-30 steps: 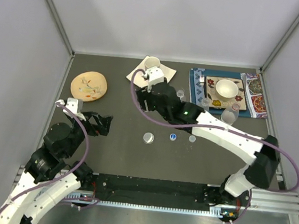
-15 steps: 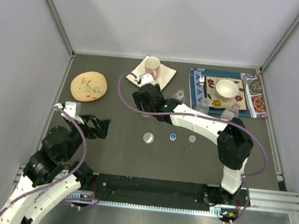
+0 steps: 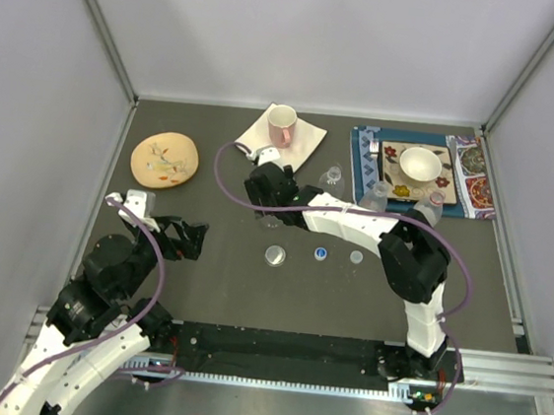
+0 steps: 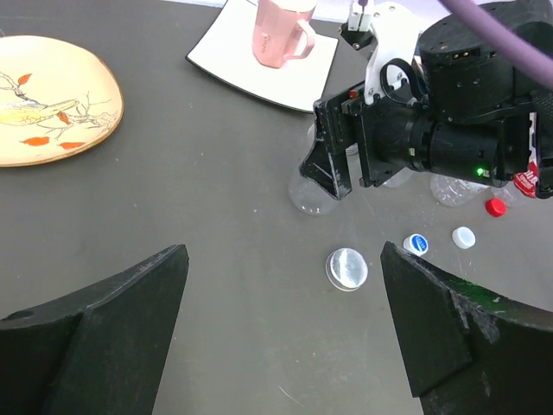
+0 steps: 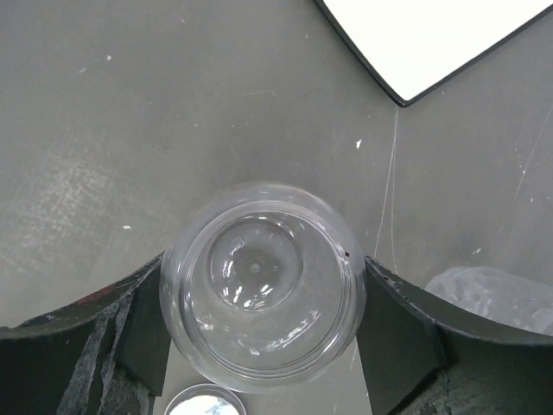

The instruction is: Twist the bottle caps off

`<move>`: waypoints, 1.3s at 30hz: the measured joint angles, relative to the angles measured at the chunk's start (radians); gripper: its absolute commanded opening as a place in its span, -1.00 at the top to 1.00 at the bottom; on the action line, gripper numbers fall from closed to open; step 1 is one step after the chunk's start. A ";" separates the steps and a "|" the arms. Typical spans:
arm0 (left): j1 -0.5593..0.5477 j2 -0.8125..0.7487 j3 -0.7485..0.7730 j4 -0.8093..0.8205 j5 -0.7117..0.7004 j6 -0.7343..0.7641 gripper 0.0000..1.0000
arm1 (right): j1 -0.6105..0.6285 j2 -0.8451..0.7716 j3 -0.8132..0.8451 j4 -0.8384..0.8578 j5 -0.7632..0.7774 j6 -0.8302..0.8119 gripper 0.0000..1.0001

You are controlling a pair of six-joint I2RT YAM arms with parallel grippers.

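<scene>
The squat bottle (image 5: pixel 262 290) sits inside right gripper (image 5: pixel 263 303), seemingly clamped; left gripper (image 4: pixel 283 285) gapes wide, empty.

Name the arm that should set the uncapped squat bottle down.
Right. The right gripper clamps the squat bottle on both sides; the left gripper hangs open and empty, well short of it.

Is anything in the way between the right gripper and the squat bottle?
Nothing visible is. The squat bottle, uncapped, stands between the fingers of the right gripper, which look pressed against its sides.
</scene>
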 measured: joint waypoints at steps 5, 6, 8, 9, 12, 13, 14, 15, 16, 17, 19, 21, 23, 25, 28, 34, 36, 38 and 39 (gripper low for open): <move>0.000 0.000 -0.006 0.000 0.003 -0.001 -0.98 | -0.001 0.001 0.001 0.003 0.000 0.013 -0.50; 0.000 0.000 -0.007 0.000 0.003 -0.001 -0.98 | -0.001 0.001 0.001 0.003 0.000 0.016 -0.60; 0.000 0.000 -0.007 0.000 0.003 -0.001 -0.98 | 0.000 0.001 0.001 0.005 0.000 0.020 -0.66; 0.000 0.000 -0.007 0.000 0.003 -0.001 -0.98 | -0.001 0.001 0.000 0.005 0.000 0.024 -0.68; 0.000 0.000 -0.007 0.000 0.003 -0.001 -0.98 | 0.000 0.001 0.000 0.006 0.000 0.026 -0.77; 0.000 0.000 -0.007 0.000 0.003 -0.001 -0.98 | -0.001 0.001 -0.001 0.006 0.000 0.027 -0.78; 0.000 0.001 -0.007 0.000 0.003 -0.001 -0.98 | -0.001 0.001 -0.002 0.006 0.000 0.027 -0.79; 0.000 0.001 -0.007 0.000 0.003 -0.002 -0.98 | -0.001 0.001 -0.004 0.007 0.000 0.027 -0.79; 0.000 0.001 -0.007 0.000 0.003 -0.001 -0.98 | -0.001 0.001 -0.006 0.007 0.000 0.029 -0.79; 0.000 0.001 -0.007 0.000 0.003 -0.002 -0.98 | -0.001 0.001 -0.008 0.006 0.000 0.030 -0.80; 0.000 0.001 -0.007 0.000 0.003 -0.003 -0.98 | -0.001 0.000 -0.012 0.008 0.000 0.034 -0.80; 0.000 0.001 -0.007 0.000 0.004 -0.004 -0.98 | -0.001 0.000 -0.013 0.007 0.000 0.035 -0.80; 0.000 0.001 -0.007 0.000 0.005 -0.004 -0.98 | -0.001 0.000 -0.014 0.007 0.000 0.037 -0.80; 0.000 0.001 -0.007 0.000 0.007 -0.005 -0.98 | -0.001 -0.001 -0.014 0.007 0.000 0.037 -0.80; 0.000 0.001 -0.009 0.001 0.011 -0.005 -0.98 | -0.001 -0.005 -0.014 0.006 0.000 0.037 -0.81; 0.000 0.003 -0.013 0.001 0.015 -0.006 -0.98 | -0.001 -0.019 -0.014 0.006 -0.001 0.037 -0.95; 0.000 0.008 -0.013 0.001 0.019 -0.007 -0.98 | 0.000 -0.028 -0.014 0.006 -0.001 0.037 -0.98; 0.000 0.010 -0.013 0.001 0.021 -0.008 -0.98 | 0.000 -0.042 -0.014 0.004 -0.001 0.037 -0.98; 0.000 0.011 -0.013 0.001 0.022 -0.008 -0.98 | 0.002 -0.053 -0.014 0.002 0.000 0.036 -0.98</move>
